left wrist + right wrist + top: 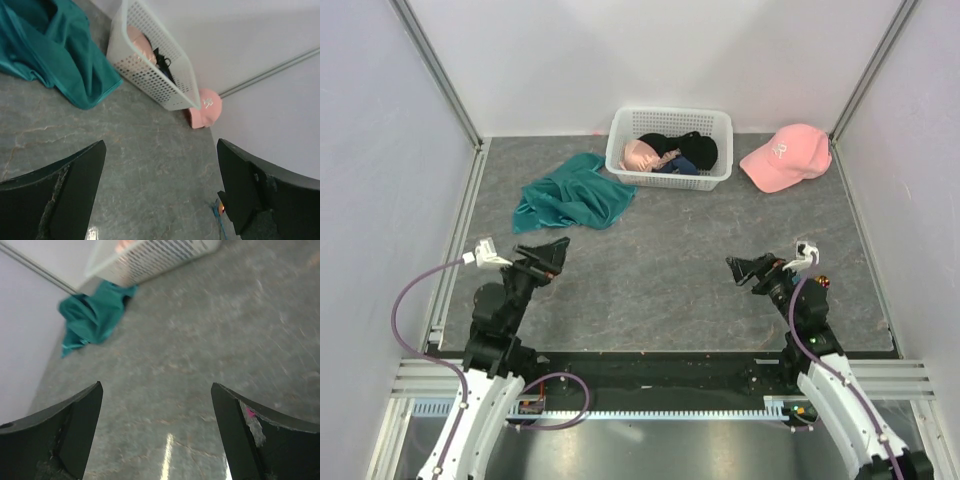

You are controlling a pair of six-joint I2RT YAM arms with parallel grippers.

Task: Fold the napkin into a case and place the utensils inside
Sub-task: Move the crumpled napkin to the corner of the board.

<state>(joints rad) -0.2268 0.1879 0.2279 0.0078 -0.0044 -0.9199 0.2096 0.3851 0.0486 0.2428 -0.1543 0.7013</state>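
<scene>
step: pre-fold, judged; napkin (570, 193) crumpled at far left of surface (660, 260), just beside white basket (670, 181) | left fingers (75, 185) apart, empty; right fingers (65, 425) apart, empty | next: likely reach to napkin, pinch corners, spread flat

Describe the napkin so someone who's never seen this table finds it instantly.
Start at the white lattice basket by the far wall. Just left of it, the napkin lies crumpled on the grey table. It is the only teal cloth; the cap beyond the basket is pink.
</scene>
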